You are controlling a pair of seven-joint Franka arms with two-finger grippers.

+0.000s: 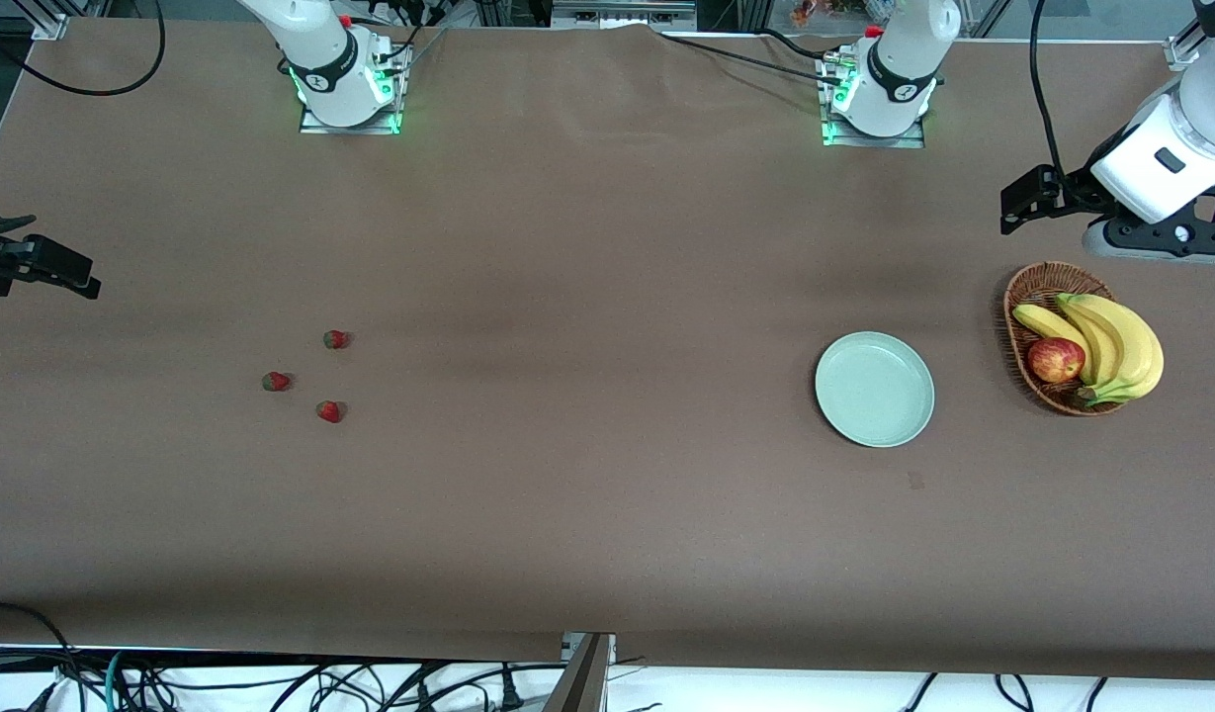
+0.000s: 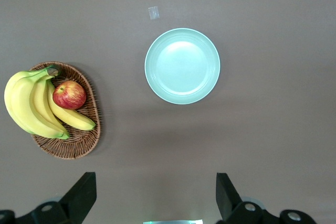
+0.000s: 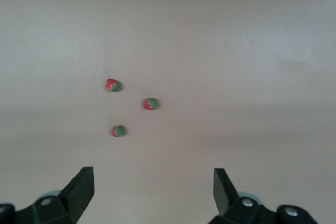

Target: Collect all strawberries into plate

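Three strawberries (image 1: 336, 339) (image 1: 276, 381) (image 1: 330, 411) lie close together on the brown table toward the right arm's end. They also show in the right wrist view (image 3: 113, 85) (image 3: 151, 103) (image 3: 119, 130). The pale mint-green plate (image 1: 874, 388) sits empty toward the left arm's end and shows in the left wrist view (image 2: 182, 65). My right gripper (image 1: 78, 275) (image 3: 152, 179) is open and empty, raised at the table's edge at the right arm's end. My left gripper (image 1: 1012, 210) (image 2: 155, 182) is open and empty, up in the air beside the basket.
A brown wicker basket (image 1: 1020, 297) (image 2: 79, 148) with bananas (image 1: 1121, 341) (image 2: 26, 103) and a red apple (image 1: 1056, 359) (image 2: 69, 94) stands beside the plate, at the left arm's end. A small tape mark (image 1: 915, 481) lies nearer the front camera than the plate.
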